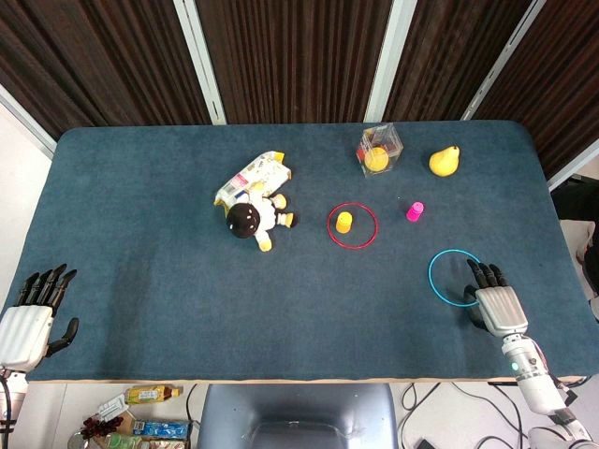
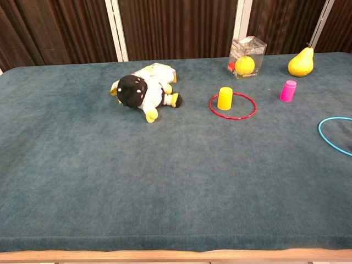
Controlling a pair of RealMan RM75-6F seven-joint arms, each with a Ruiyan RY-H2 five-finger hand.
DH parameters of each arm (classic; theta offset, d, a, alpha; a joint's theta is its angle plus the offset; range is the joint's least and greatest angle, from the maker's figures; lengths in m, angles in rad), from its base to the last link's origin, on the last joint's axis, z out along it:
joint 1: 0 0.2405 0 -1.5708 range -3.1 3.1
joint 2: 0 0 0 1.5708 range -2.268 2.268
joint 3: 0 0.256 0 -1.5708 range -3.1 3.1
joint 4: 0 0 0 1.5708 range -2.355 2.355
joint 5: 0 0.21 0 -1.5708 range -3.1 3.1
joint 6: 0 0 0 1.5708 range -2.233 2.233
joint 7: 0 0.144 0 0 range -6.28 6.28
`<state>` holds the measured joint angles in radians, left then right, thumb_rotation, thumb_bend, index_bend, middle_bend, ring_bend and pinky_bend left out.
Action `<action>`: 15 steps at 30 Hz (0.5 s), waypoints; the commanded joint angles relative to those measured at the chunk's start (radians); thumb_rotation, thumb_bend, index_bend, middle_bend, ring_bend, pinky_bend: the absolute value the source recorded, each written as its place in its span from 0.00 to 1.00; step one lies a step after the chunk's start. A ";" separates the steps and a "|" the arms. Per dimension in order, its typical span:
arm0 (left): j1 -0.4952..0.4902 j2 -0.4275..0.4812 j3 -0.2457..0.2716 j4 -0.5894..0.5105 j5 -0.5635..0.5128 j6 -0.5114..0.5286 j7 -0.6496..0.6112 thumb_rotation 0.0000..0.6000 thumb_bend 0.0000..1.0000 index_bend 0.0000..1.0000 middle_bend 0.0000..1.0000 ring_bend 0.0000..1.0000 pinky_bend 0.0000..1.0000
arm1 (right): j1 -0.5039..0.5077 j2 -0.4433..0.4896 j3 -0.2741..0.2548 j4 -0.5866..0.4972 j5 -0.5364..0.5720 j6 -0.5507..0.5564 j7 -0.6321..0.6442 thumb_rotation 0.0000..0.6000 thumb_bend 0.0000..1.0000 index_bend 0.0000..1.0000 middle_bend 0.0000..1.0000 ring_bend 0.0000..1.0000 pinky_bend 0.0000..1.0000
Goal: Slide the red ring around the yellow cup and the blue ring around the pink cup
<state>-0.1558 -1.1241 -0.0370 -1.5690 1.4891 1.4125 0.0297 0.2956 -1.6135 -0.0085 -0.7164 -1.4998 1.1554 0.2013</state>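
Red ring (image 1: 352,225) lies flat around yellow cup (image 1: 344,221). Blue ring (image 1: 455,278) at 5 o'clock of pink cup (image 1: 416,210), apart from it. Right hand (image 1: 496,304) fingers spread, tips over the blue ring's 4 o'clock edge, holding nothing. Left hand (image 1: 30,318) spread wide, empty, at table's (image 1: 140,234) 8 o'clock corner.

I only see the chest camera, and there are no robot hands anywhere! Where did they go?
Observer: The right hand is at the blue ring, fingers reaching over its near-right rim.
Child: Is it holding the ring?
Observer: It isn't gripping it; the fingers lie spread.
Child: And the other hand?
Observer: The left hand sits open at the table's near-left corner, away from everything.
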 commanded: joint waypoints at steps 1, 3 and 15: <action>-0.001 0.001 0.000 -0.001 0.000 -0.001 0.001 1.00 0.44 0.00 0.00 0.00 0.02 | 0.000 -0.001 0.001 0.001 0.000 -0.001 -0.001 1.00 0.48 0.65 0.00 0.00 0.00; 0.000 0.001 0.000 -0.001 0.000 0.001 0.001 1.00 0.44 0.00 0.00 0.00 0.02 | 0.000 -0.002 0.001 0.000 -0.001 0.000 0.000 1.00 0.48 0.65 0.00 0.00 0.00; 0.000 0.000 0.000 0.001 0.002 0.002 0.000 1.00 0.44 0.00 0.00 0.00 0.02 | -0.003 -0.009 0.002 0.006 -0.004 0.000 0.006 1.00 0.48 0.69 0.00 0.00 0.00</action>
<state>-0.1559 -1.1236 -0.0370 -1.5681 1.4909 1.4150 0.0296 0.2931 -1.6226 -0.0069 -0.7103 -1.5042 1.1556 0.2078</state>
